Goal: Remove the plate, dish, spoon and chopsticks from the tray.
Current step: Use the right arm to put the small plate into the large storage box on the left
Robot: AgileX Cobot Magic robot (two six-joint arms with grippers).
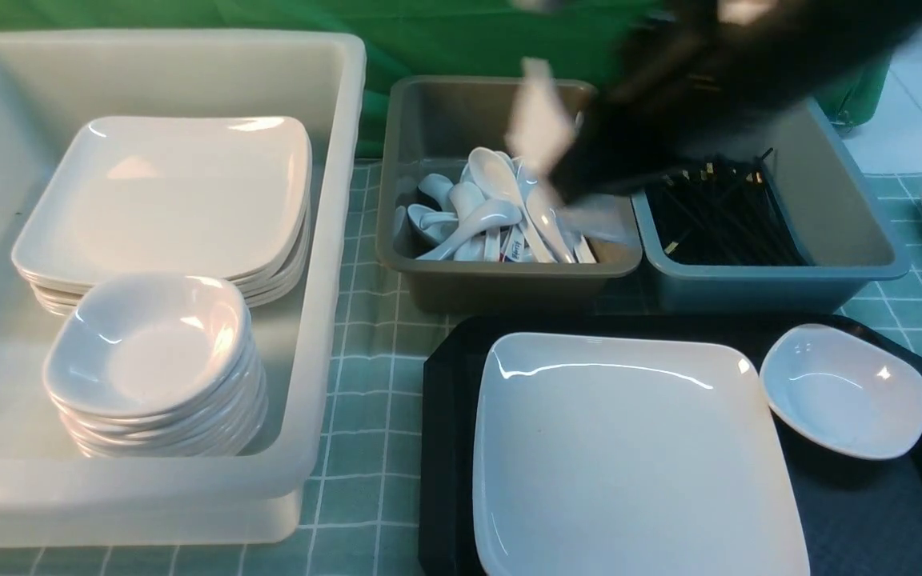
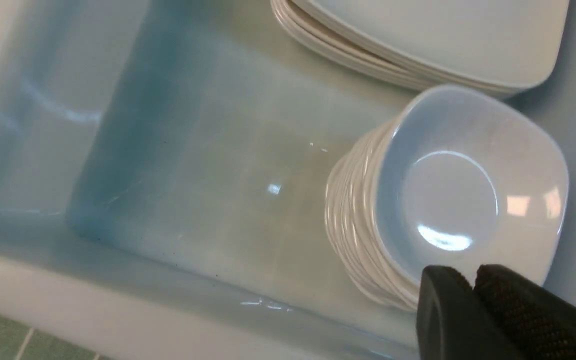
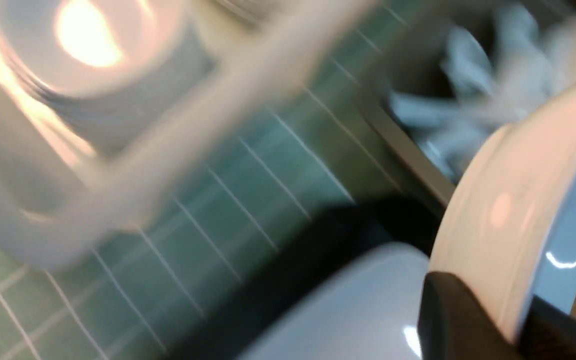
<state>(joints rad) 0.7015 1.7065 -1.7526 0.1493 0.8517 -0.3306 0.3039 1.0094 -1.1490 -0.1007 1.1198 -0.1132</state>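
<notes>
Overhead, front view: right arm is dark blur, cut off at top. Pale smear at its tip is spoon, above brown bin of spoons. Plate and dish on tray, cut by lower edge.

Left wrist view: left gripper pinched together, empty, over stacked dishes in white tub.

Right wrist view: smeared. Right gripper clamps spoon; plate lies beneath.

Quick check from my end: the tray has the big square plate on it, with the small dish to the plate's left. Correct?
Not quite. The small dish sits to the right of the plate, not to its left, as the front view shows. The rest holds: both are on the tray.
</notes>
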